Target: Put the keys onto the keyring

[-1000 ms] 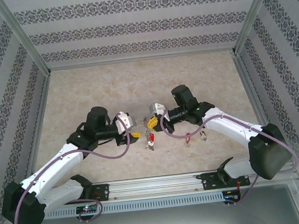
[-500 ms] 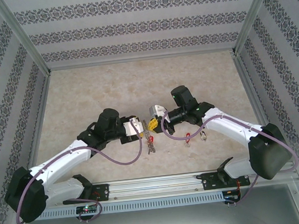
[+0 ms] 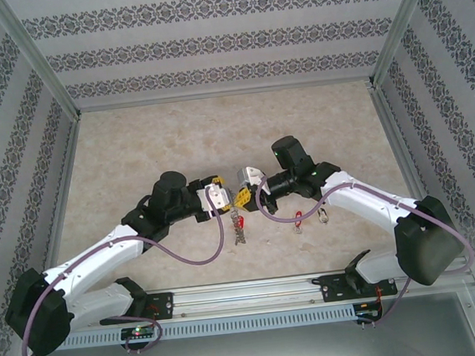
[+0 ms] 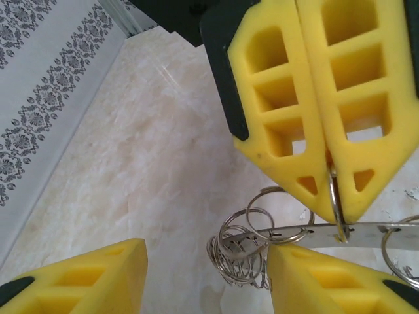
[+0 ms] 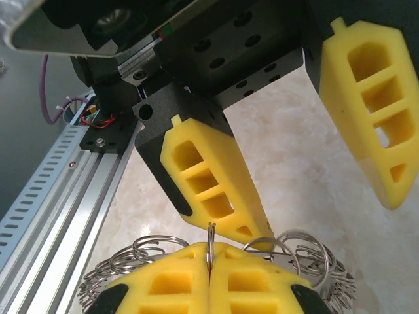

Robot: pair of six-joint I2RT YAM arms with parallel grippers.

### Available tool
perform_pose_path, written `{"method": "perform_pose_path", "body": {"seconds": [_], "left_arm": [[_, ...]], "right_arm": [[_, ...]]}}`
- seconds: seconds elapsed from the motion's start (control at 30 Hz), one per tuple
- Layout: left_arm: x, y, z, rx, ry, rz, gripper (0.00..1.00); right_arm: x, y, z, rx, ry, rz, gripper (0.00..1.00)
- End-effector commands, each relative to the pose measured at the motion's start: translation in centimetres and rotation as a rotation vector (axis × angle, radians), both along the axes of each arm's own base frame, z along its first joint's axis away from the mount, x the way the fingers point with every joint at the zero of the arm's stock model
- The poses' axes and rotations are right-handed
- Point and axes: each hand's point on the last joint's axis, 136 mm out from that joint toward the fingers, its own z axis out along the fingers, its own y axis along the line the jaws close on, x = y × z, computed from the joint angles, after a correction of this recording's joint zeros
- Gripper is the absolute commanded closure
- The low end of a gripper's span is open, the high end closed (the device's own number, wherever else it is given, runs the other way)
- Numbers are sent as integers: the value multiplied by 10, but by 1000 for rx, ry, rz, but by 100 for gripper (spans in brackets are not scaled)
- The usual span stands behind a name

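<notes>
Keyring (image 4: 308, 230) clamped edge-on between the closed fingers of right gripper (image 5: 209, 265); left gripper (image 4: 203, 281), jaws half spread, has the wire loops (image 4: 242, 258) between its fingers, ungripped.

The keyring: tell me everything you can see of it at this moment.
The keyring is a flat silvery metal band fringed with many small wire loops, which bunch together at both ends. The right tool is shut on a thin loop at its edge, and the ring hangs beneath it over the marbled table. The left tool stands open with a finger on either side of one bunch of loops; whether they touch it cannot be told.
</notes>
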Motion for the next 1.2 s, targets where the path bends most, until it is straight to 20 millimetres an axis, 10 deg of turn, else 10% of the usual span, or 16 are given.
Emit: {"method": "perform_pose_path", "body": {"seconds": [0.0,0.47,1.17], "left_arm": [[-3,-8,4,-27,-5,-28,49],[23,-4,23,-151,74,155,81],[-37,-10,20,-245,266,-89,65]], "right_arm": [[-10,4,11,51,-11,59,100],[-8,1,4,12,-44,31,100],[3,-1,-2,-16,-179,-13,100]]}}
